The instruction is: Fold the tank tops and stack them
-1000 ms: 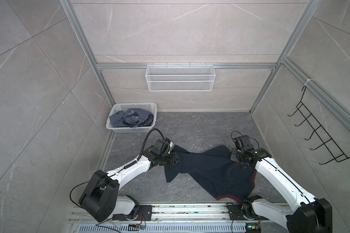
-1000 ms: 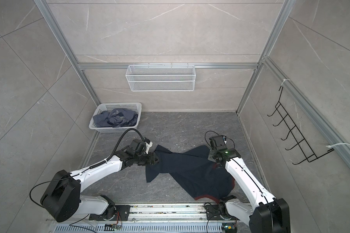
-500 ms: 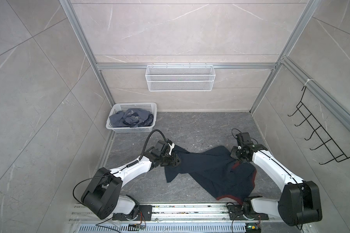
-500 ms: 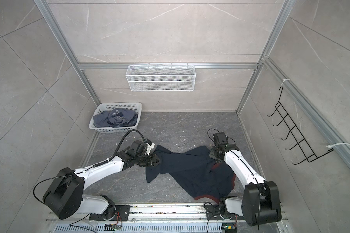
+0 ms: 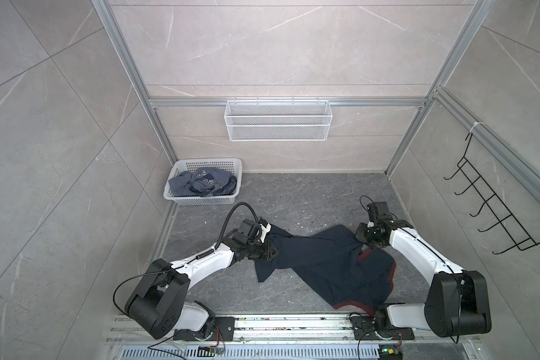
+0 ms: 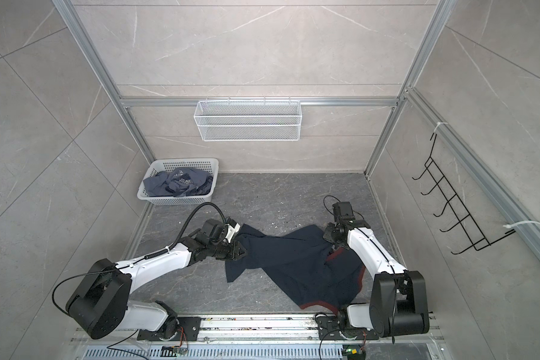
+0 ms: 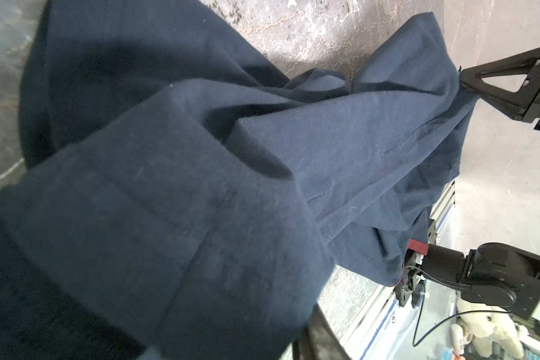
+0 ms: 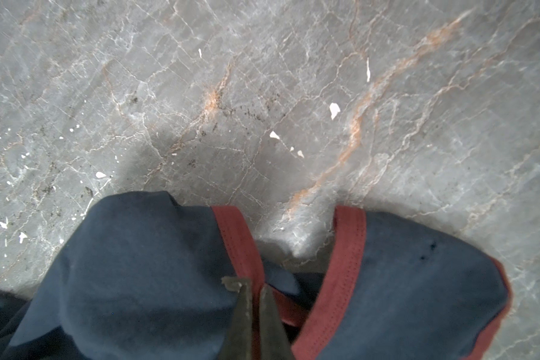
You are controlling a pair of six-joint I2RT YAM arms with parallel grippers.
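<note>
Navy tank top [image 5: 321, 261] lies on the floor [image 5: 293, 199], long axis stretched across between your 2 arms. Your right gripper [image 8: 250, 288] is clamped tight on its red-trimmed strap [image 8: 239, 240]; your left gripper [image 5: 270, 249] meets the opposite edge, jaws hidden by cloth, grip unclear. Slate top [image 5: 200, 184] sits in the basket [image 5: 208, 161], nearer your left arm.

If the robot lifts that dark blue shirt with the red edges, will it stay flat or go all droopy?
Probably droopy: the navy tank top already lies in soft folds and tents up toward the right gripper pinching its red trim. It is likely light, since one small pinch holds that bunch up. Loose parts would probably trail behind.
</note>
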